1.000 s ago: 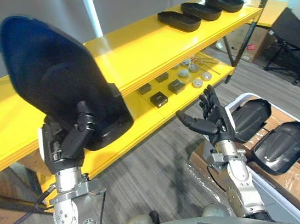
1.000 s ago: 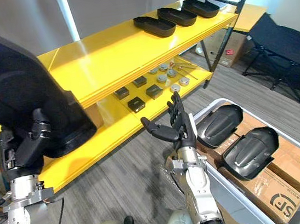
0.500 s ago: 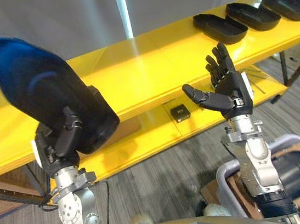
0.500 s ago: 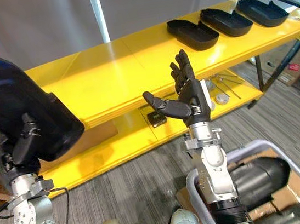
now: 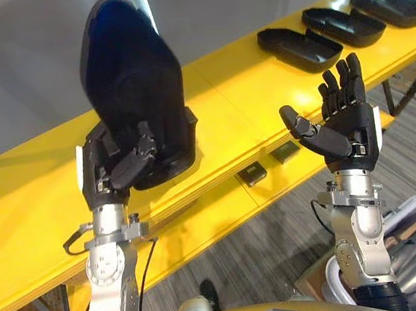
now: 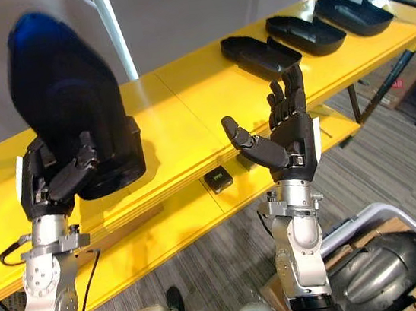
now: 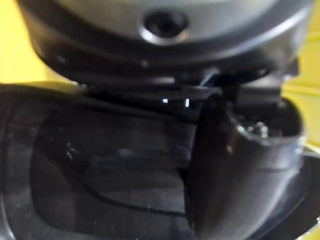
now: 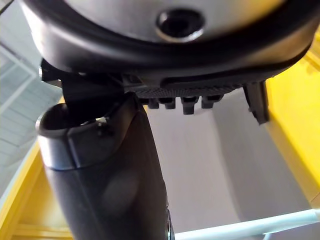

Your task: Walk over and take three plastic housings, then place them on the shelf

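Observation:
My left hand point(image 5: 117, 167) is shut on a black plastic housing point(image 5: 134, 88), holding it upright above the front of the yellow shelf point(image 5: 244, 82). In the left wrist view the housing's dark shell point(image 7: 100, 165) lies right against the thumb point(image 7: 240, 170). My right hand point(image 5: 342, 126) is raised in front of the shelf, open, palm inward, and holds nothing. Three more black housings point(image 5: 298, 38) lie in a row at the shelf's far right end. Others rest in a grey bin point(image 6: 377, 271) at the lower right.
A lower yellow shelf board point(image 5: 223, 215) carries small dark blocks point(image 5: 252, 173). A black shelf upright point(image 6: 370, 73) stands at the right. Grey plank floor point(image 5: 281, 245) lies below. A white pole point(image 6: 111, 30) rises behind the shelf.
The view has shifted closer to the shelf. My left hand has swung the housing from a tilt to upright over the shelf. My right hand has stayed raised and open.

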Controlling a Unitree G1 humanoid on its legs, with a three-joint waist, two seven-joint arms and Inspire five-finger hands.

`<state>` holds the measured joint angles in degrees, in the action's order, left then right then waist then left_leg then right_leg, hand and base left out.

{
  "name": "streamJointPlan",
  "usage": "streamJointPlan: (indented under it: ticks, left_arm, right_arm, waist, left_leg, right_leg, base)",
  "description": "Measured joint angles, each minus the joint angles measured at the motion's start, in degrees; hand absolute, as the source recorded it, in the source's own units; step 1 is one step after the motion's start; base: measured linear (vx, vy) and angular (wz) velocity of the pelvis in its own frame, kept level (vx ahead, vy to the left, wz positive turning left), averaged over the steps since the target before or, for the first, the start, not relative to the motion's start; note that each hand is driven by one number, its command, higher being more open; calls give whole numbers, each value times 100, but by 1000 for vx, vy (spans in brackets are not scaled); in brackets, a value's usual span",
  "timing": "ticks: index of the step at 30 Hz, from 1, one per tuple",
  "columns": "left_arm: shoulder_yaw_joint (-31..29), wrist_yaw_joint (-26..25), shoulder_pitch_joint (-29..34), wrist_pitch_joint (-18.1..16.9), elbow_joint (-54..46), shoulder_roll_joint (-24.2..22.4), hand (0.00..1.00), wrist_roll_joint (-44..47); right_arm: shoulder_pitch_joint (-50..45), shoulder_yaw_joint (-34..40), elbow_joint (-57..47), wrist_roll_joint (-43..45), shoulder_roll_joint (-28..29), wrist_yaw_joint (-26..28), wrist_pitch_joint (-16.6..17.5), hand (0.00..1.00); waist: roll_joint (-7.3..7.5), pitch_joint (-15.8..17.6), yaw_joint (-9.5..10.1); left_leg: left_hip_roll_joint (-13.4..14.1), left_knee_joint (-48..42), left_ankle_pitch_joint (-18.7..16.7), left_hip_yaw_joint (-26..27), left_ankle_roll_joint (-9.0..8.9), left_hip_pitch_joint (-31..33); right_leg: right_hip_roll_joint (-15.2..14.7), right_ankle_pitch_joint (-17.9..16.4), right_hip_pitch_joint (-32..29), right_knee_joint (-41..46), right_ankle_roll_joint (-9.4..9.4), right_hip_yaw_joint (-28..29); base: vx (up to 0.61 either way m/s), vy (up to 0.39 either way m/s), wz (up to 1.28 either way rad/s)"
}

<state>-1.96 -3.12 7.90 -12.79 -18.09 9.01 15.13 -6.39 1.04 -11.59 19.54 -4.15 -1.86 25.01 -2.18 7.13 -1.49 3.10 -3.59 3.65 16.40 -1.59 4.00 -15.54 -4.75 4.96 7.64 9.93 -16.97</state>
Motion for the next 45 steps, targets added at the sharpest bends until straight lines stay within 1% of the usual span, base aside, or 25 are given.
streamJointPlan:
  ticks: [2,4,6,7,8,9,10,11,12,13,14,15,17,18,20,21,22,23,26,30,31,34,35,39,45]
  left_arm:
    - [239,124,-294,198,184,10,0,53]
    - [436,131,-604,298,437,65,0,53]
    - [599,125,-1233,471,956,240,0,174]
    - [600,117,-1375,520,1072,292,0,304]
    - [600,72,-1692,627,1330,348,0,593]
    - [595,-55,-2010,749,1585,367,0,932]
    - [593,-139,-2167,808,1721,380,0,1045]
    - [566,-317,-2478,881,2071,416,0,1267]
    - [494,-461,-2764,986,2407,472,0,1500]
    - [437,-526,-2897,1049,2557,493,0,1625]
    - [285,-671,-3097,1143,2799,505,0,1771]
    - [216,-745,-3144,1183,2868,511,0,1834]
    - [8,-937,-3253,1330,3008,578,0,2090]
    - [-19,-956,-3265,1367,3036,593,0,2129]
    - [-18,-1092,-3383,1578,3274,698,0,2128]
    - [-18,-1180,-3545,1688,3536,784,0,2130]
    - [-47,-1206,-3641,1705,3663,821,0,2191]
    - [-131,-1302,-3910,1741,3870,895,0,2357]
    - [-141,-1426,-4118,1841,3895,934,0,2352]
    - [-239,-1577,-4129,2082,3906,935,0,2358]
    - [-271,-1630,-4153,2137,4004,935,0,2358]
    - [-316,-1647,-4242,2166,4289,936,0,2365]
    - [-336,-1714,-4297,2162,4424,936,100,2375]
    - [-304,-2025,-4553,2186,4598,982,100,2369]
    - [-131,-2342,-4699,2270,4675,1014,100,2302]
  right_arm:
    - [-12,-31,-22,-20,-14,-1,-22,100]
    - [-11,-30,-36,-87,-25,-11,-62,100]
    - [52,-47,-42,-78,-143,0,-110,100]
    - [72,-54,-45,-63,-188,11,-114,100]
    - [67,-48,-78,-9,-282,23,-118,100]
    - [69,-46,-117,17,-336,28,-172,100]
    - [68,-37,-158,19,-346,28,-220,100]
    - [68,-53,-255,18,-369,43,-287,100]
    - [67,-80,-368,18,-419,120,-331,100]
    - [63,-111,-436,18,-446,170,-350,100]
    - [69,-176,-535,20,-490,302,-366,100]
    - [68,-191,-584,22,-496,375,-413,100]
    - [64,-199,-693,133,-501,628,-626,100]
    - [62,-195,-693,133,-508,657,-695,100]
    - [75,-211,-691,129,-564,740,-937,100]
    - [122,-258,-687,129,-658,804,-1015,100]
    - [181,-291,-686,129,-723,829,-1059,100]
    - [369,-343,-674,129,-846,884,-1152,100]
    - [553,-379,-674,130,-944,916,-1228,100]
    - [548,-376,-675,129,-943,1007,-1376,100]
    - [548,-378,-675,130,-944,1030,-1451,100]
    - [571,-387,-675,149,-947,1027,-1472,100]
    - [620,-392,-675,150,-950,1020,-1472,100]
    - [810,-435,-688,157,-970,978,-1574,100]
    - [892,-639,-688,157,-969,878,-1756,100]
  waist:
    - [7,5,-40]
    - [10,7,-61]
    - [12,8,-137]
    - [12,8,-181]
    - [12,8,-237]
    - [15,10,-279]
    - [22,16,-309]
    - [25,18,-357]
    - [37,25,-383]
    - [39,33,-394]
    - [46,52,-461]
    - [47,52,-497]
    - [83,80,-516]
    - [93,87,-524]
    - [101,102,-529]
    - [93,112,-526]
    - [88,143,-527]
    - [96,274,-535]
    - [75,310,-545]
    - [73,311,-599]
    - [59,319,-619]
    - [-2,380,-629]
    - [-40,432,-640]
    - [-107,601,-659]
    - [-114,649,-657]
  left_leg:
    - [-60,133,18,58,36,-50]
    - [-74,223,59,57,41,-72]
    - [-103,486,221,59,34,-137]
    - [-111,558,270,59,33,-146]
    - [-131,707,358,63,40,-180]
    - [-142,845,418,97,47,-232]
    - [-143,843,421,109,50,-229]
    - [-138,847,422,155,51,-230]
    - [-134,856,414,232,42,-228]
    - [-131,865,398,262,19,-218]
    - [-119,867,409,287,12,-195]
    - [-109,867,416,296,10,-177]
    - [-48,867,463,386,15,-120]
    - [-50,867,495,390,41,-113]
    - [-18,865,549,395,24,-92]
    - [7,863,579,401,25,-40]
    - [25,858,599,411,33,-18]
    - [54,853,634,418,35,3]
    - [66,863,684,407,55,123]
    - [62,864,717,372,69,123]
    - [69,868,735,355,72,123]
    - [77,871,756,345,76,130]
    - [79,872,758,344,70,150]
    - [121,873,765,316,18,266]
    - [128,871,792,306,43,276]
  right_leg:
    - [-32,80,-2,-83,-2,2]
    - [-30,94,-7,-89,15,-5]
    - [-20,95,-69,-88,16,-2]
    - [-17,95,-90,-89,16,0]
    - [-14,97,-124,-88,18,2]
    - [-12,103,-163,-86,28,31]
    - [-14,107,-174,-83,31,53]
    - [-13,131,-207,-83,20,108]
    - [-14,135,-256,-83,19,182]
    - [-14,136,-284,-83,19,207]
    - [-4,146,-330,-82,20,241]
    - [8,154,-358,-81,9,253]
    - [75,189,-479,-83,-24,338]
    - [88,191,-489,-83,-27,338]
    - [134,210,-515,-89,-55,355]
    - [161,237,-585,-87,-82,385]
    - [179,264,-610,-95,-109,391]
    - [214,306,-629,-121,-115,412]
    - [243,392,-706,-204,-106,419]
    - [242,400,-684,-202,-97,398]
    - [249,400,-680,-190,-97,385]
    - [255,395,-686,-190,-106,383]
    - [255,388,-710,-204,-119,385]
    - [280,412,-806,-215,-120,399]
    - [283,453,-809,-230,-114,408]
  base:
    - [52,71,-6]
    - [12,18,-3]
    - [-16,2,-1]
    - [-43,8,-2]
    - [-56,26,-7]
    - [-58,33,-8]
    - [-64,45,-17]
    - [-61,44,-23]
    - [-67,41,-27]
    - [-71,32,-24]
    - [-57,17,-13]
    - [-64,16,-17]
    - [-46,2,-19]
    - [-24,-7,-9]
    - [-10,-7,-2]
    - [-22,-14,-6]
    - [-52,-10,-9]
    - [-56,-1,-6]
    - [-43,15,0]
    - [-19,20,4]
    - [-26,6,5]
    - [-39,10,1]
    - [-61,17,1]
    - [-60,8,2]
    - [-2,-1,1]
